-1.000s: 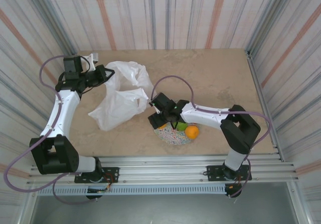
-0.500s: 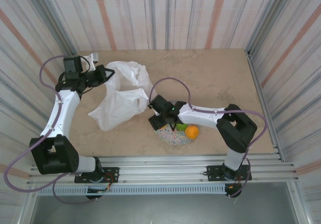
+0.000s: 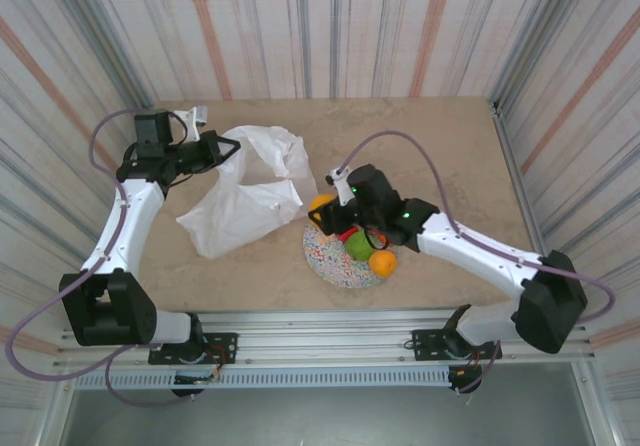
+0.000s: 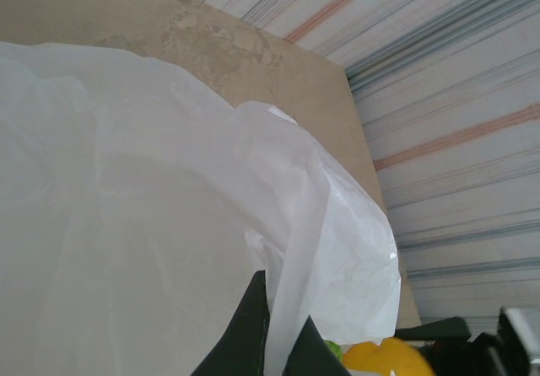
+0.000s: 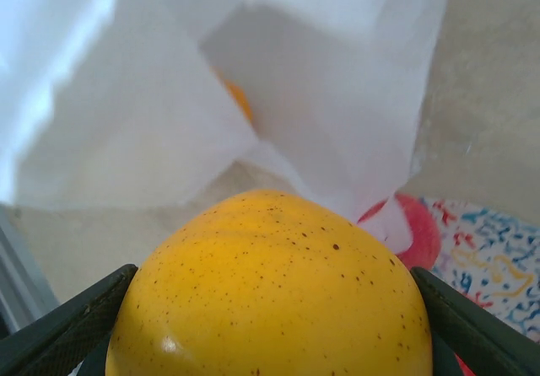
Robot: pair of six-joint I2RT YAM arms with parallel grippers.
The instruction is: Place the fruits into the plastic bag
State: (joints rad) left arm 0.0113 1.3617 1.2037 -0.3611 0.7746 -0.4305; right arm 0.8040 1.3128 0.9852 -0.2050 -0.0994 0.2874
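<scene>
Left pincer (image 3: 228, 150): clenched on the rim of the plastic bag (image 3: 240, 211), which lies toward the table's (image 3: 440, 156) far-left corner. Right pincer (image 3: 326, 206): grasping a yellow fruit (image 5: 270, 300) just beside the bag mouth. An orange shape (image 5: 239, 98) behind the film suggests one fruit is bagged. The green fruit (image 3: 358, 247), orange fruit (image 3: 382, 263) and red fruit (image 3: 349, 234) on the plate (image 3: 322, 258) are not yet transferred.

Your left arm (image 3: 125, 216) reached up the left side, its left gripper (image 3: 232, 148) pinched tight on the bag (image 4: 169, 182). Your right arm (image 3: 470, 251) stretched leftward, raised and long, and its right gripper (image 3: 322, 206) clamped a yellow fruit (image 5: 270, 292) between widely spread fingers (image 5: 59, 330).
</scene>
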